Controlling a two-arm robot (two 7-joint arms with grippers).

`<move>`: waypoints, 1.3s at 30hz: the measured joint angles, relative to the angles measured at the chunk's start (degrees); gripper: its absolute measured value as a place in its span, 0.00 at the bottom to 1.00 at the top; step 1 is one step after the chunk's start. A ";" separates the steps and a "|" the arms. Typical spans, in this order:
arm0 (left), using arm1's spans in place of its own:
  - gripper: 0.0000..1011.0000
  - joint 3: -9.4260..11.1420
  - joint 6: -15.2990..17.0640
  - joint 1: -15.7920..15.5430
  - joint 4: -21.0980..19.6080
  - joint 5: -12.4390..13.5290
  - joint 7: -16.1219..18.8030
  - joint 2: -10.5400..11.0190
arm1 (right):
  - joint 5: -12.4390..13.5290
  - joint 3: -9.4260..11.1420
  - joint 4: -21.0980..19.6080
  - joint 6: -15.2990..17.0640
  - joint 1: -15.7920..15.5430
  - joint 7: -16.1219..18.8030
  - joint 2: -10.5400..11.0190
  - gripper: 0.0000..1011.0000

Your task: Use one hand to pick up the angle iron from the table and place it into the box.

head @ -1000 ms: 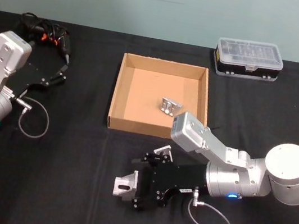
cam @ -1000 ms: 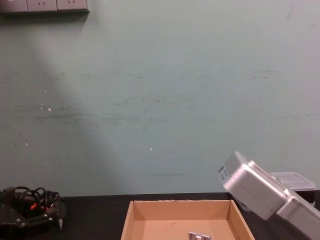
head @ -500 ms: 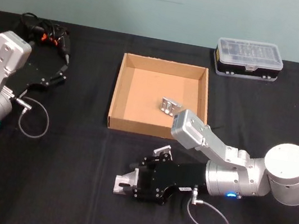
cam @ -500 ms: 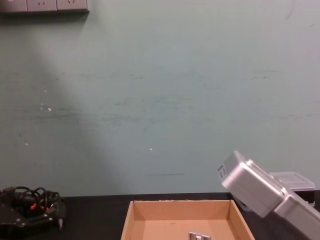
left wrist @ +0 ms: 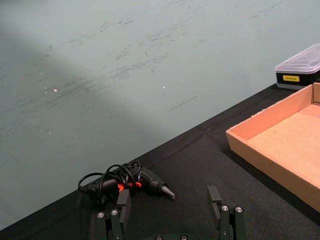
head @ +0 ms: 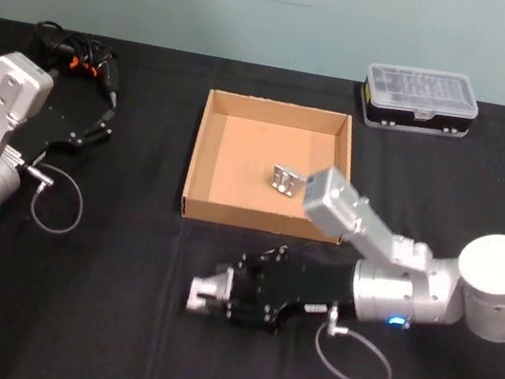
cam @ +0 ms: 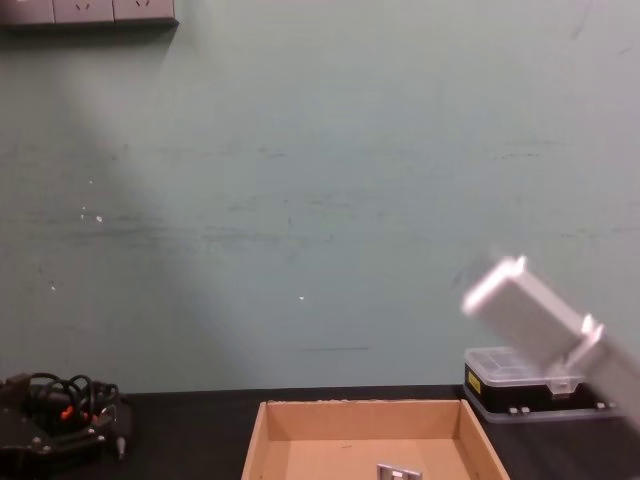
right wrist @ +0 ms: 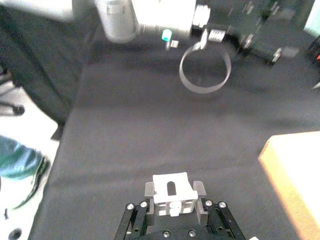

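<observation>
While the right gripper (head: 217, 294) is clamping the angle iron (head: 199, 295) close to the table (head: 97, 319) in the head view, the box (head: 258, 217) beyond is awaiting it. In the left wrist view, the parked left gripper (left wrist: 169, 192) is resting wide; transfer and release are apparently remaining.

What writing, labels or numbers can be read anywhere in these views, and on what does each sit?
Nothing here reads as words.
Yellow label on the black case with the clear lid: dark print, too small to read.
Cardboard box: no print seen on it.
Angle iron clamped in the right gripper: a slot but no marking seen.
</observation>
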 joint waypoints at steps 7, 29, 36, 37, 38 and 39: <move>0.99 0.00 0.00 0.00 0.00 0.00 0.00 0.00 | 3.76 4.54 -2.76 -0.52 0.93 -2.78 0.80 0.45; 0.99 0.00 0.00 0.00 0.00 0.00 0.00 0.00 | -1.98 7.45 13.71 -2.68 7.52 -13.32 -10.05 0.45; 0.99 0.00 0.00 0.00 0.00 0.00 0.00 0.00 | -4.25 6.19 17.87 -3.00 9.22 -11.70 -12.69 0.45; 0.99 0.00 0.00 0.00 0.00 0.00 0.00 0.00 | -4.48 6.05 18.14 -3.00 9.35 -11.60 -12.86 0.45; 0.99 0.00 0.00 0.00 0.00 0.00 0.00 0.00 | -4.96 5.86 18.53 -2.96 9.55 -11.36 -13.11 0.45; 0.99 0.00 0.00 0.00 0.00 0.00 0.00 0.00 | -4.96 5.86 18.53 -2.96 9.55 -11.36 -13.11 0.45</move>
